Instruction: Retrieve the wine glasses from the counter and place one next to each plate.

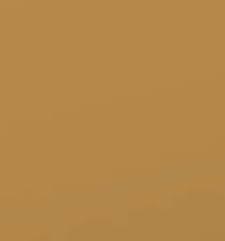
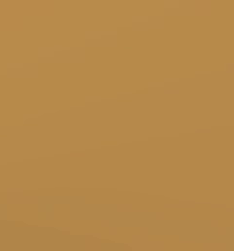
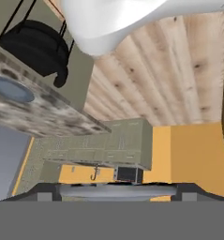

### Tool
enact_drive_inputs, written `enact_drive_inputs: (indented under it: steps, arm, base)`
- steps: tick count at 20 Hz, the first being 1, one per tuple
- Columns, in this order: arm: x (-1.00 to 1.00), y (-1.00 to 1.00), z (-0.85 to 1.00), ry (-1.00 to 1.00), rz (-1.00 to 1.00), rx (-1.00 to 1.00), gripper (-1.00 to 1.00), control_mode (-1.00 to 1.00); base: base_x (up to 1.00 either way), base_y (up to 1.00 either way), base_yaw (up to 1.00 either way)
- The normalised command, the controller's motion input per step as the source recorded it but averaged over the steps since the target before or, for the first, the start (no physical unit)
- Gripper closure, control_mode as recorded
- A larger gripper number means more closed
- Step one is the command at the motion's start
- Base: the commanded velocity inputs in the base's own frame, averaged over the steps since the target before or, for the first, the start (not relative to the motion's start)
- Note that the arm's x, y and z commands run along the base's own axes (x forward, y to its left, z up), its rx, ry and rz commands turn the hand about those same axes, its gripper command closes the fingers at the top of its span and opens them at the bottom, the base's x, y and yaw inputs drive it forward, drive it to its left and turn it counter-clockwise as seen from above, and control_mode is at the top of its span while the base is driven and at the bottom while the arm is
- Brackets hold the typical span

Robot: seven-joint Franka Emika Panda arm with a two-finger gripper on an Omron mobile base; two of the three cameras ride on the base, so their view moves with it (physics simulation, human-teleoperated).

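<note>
The one task thing I can make out is the blue-grey plate (image 3: 9,89). It's lying flat on the speckled stone table (image 3: 52,117), cut off by the side of the hand view, so I only get part of it. It sits a bit back from the table's long edge and well away from the corner that points toward the middle of the shot. The whole hand view is rolled over, so the room looks upside down.

The gripper (image 3: 115,190) is released: its two dark tips stand wide apart, nothing between them, nothing touching them.

A black stool (image 3: 36,47) is tucked against the table's olive side panel. Past that is pale wooden plank floor (image 3: 179,70). Further off there's a run of olive cabinets (image 3: 108,145) with small bar handles, a dark boxy thing (image 3: 127,174) right by them that I can't identify, and a yellow wall (image 3: 193,154). Both base views are just flat ochre surface (image 1: 112,120), no detail at all.
</note>
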Motion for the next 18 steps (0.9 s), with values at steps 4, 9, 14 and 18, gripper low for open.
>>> enact_drive_inputs:
  steps: [4,9,14,18]
  arm:
    - [0.00,0.00,0.00,0.00,0.00,0.00,1.00,1.00]
    - [0.00,0.00,0.00,0.00,0.00,0.00,1.00,1.00]
    - [0.00,0.00,0.00,0.00,0.00,0.00,1.00,1.00]
    - [0.00,0.00,0.00,0.00,0.00,0.00,1.00,1.00]
  base:
    - [0.24,-0.01,0.38]
    - [0.85,0.01,0.01]
    - [0.83,0.11,0.08]
    - [0.27,-0.24,0.36]
